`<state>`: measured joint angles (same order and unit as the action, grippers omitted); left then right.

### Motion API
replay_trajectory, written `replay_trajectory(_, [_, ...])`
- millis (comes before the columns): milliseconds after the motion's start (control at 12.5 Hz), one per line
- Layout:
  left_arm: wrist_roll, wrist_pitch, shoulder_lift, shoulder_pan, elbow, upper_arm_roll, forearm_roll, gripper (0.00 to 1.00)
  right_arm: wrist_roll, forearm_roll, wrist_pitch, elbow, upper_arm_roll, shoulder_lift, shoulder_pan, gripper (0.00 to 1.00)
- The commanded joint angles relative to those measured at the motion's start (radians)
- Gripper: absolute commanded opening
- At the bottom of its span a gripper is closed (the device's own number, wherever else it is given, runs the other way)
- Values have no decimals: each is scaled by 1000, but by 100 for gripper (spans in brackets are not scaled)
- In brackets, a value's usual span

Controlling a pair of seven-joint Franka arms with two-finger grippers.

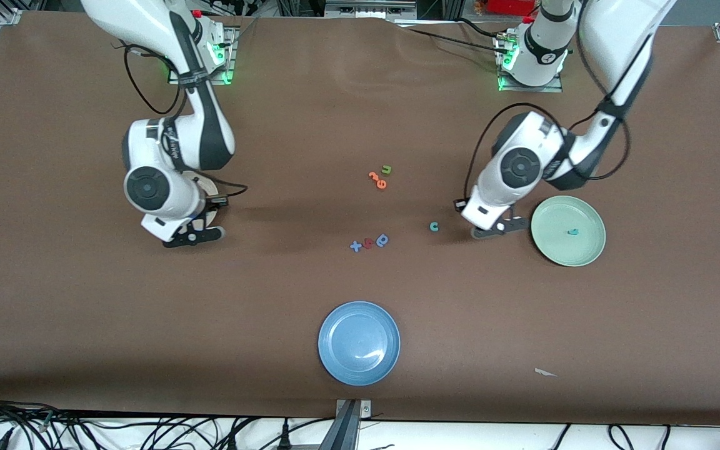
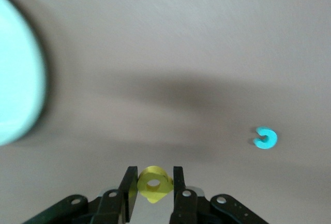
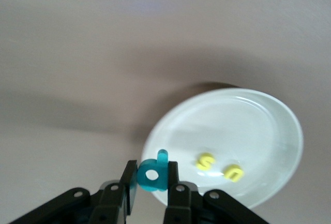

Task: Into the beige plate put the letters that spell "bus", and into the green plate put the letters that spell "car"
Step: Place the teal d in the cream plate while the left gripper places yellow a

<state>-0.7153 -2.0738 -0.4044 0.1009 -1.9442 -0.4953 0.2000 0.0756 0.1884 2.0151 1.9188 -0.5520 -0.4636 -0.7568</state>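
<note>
1. Left claw [image 1: 499, 229]: clamped narrow on one yellow "a" [image 2: 153, 182], over bare desk [image 1: 85, 325] at mid-height of the front frame, between the teal "c" [image 1: 434, 227] and the green plate [image 1: 547, 215], just beside that plate's rim.
2. Right claw [image 3: 152, 169]: pinched tight on one teal "d" [image 3: 152, 175], stem up, over the edge of the beige plate [image 3: 248, 125] at the right arm's end of the desk.
3. Counted in the beige plate: two letters, one yellow "s" [image 3: 206, 161] and one yellow "u" [image 3: 234, 172], side by side and apart. Largely hidden under the right arm in the front view.
4. Counted in the green plate: one small teal "r" [image 1: 573, 232], near its middle.
5. Lying flat on the desk just off centre of the front frame, toward the left arm's end: the single teal "c", near the left claw, not touching it.
6. Plates counted: three, with one blue plate [image 1: 347, 331] at lower centre of the front frame holding nothing.
7. Upper centre of the frame: a cluster of three letters, one green "u" [image 1: 387, 169] and two orange letters [image 1: 377, 180], close together.
8. Just below centre: a row of three more, one blue cross-shaped letter [image 1: 355, 246], one red letter [image 1: 368, 243] and one blue round-bowled letter [image 1: 382, 240], touching or nearly so.
9. Low in the frame toward the left arm's end: one white scrap [image 1: 545, 373] on the desk.
</note>
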Motion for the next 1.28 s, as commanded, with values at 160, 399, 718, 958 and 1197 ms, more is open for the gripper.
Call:
replay_trajectory(160, [301,192,21,222,117,-5,-5,0,87,19,16,14,3,-62,88,19])
replay_trajectory(399, [414,182,-49,325,114,0,10,0,79,54,2,3,9,-66,100,100])
replay_trajectory(718, [416,57,-192,329,111,12,32,12,67,55,-117,-105,10,-55,94,100])
replay_trajectory(958, [401,83,-151,335,114,0,15,100,-6,48,-284,-288,10,-53,85,100])
replay_trajectory(1197, [244,113,-110,327,117,-103,-22,100,-7,52,-453,-502,-8,-29,96,100])
